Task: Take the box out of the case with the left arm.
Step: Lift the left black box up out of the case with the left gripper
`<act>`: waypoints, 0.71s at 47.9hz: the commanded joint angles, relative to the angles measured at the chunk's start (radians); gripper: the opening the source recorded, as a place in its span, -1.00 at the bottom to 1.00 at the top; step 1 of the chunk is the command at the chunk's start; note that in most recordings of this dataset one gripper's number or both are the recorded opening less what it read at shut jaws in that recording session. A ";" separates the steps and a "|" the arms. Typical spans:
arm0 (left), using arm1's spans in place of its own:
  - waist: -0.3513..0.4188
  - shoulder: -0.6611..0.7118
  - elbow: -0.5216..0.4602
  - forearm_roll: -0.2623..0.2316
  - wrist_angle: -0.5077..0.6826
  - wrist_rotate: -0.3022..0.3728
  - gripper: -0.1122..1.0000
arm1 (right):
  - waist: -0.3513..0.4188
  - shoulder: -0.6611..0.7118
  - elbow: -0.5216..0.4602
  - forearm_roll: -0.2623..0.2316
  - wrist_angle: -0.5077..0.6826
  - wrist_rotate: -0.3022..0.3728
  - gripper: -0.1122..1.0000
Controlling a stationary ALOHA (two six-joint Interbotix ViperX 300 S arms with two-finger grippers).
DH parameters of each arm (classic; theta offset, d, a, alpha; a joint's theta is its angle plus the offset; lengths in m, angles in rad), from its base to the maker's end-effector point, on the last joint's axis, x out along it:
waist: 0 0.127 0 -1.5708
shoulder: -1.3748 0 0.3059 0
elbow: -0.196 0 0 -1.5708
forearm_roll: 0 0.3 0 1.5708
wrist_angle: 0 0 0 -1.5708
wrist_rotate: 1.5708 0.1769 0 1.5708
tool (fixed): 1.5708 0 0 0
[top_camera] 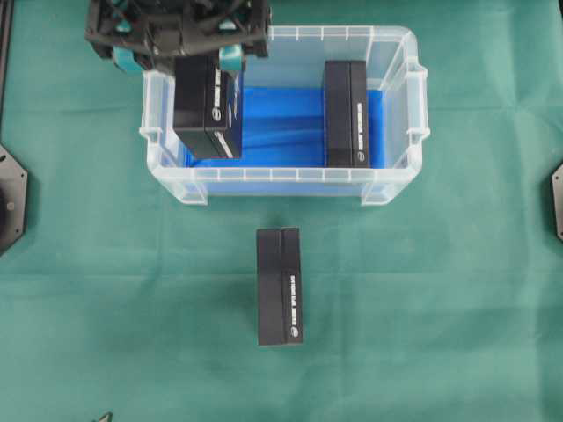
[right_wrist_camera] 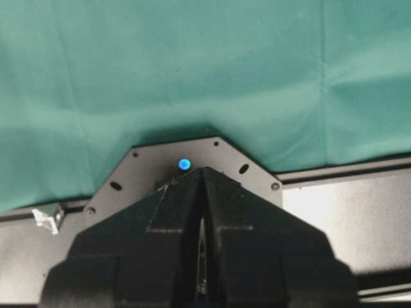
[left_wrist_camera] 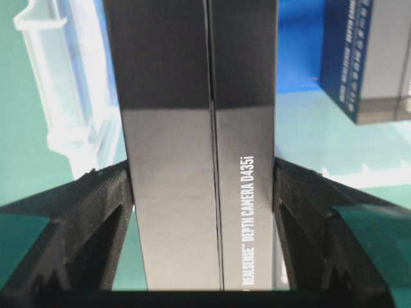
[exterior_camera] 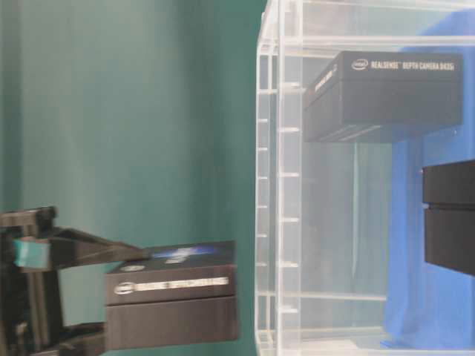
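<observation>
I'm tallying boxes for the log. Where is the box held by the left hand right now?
In the overhead view, the held box sits clamped in the left hand above the left end of the case, another box lying at the right end.

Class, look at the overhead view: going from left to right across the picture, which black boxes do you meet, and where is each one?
Box held in the left gripper above the case's left end → box lying on the green cloth in front of the case → box standing inside the case at its right end.
</observation>
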 commanded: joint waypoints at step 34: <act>-0.011 -0.040 -0.072 0.003 0.035 -0.003 0.29 | -0.002 0.002 -0.025 0.002 0.002 0.000 -0.80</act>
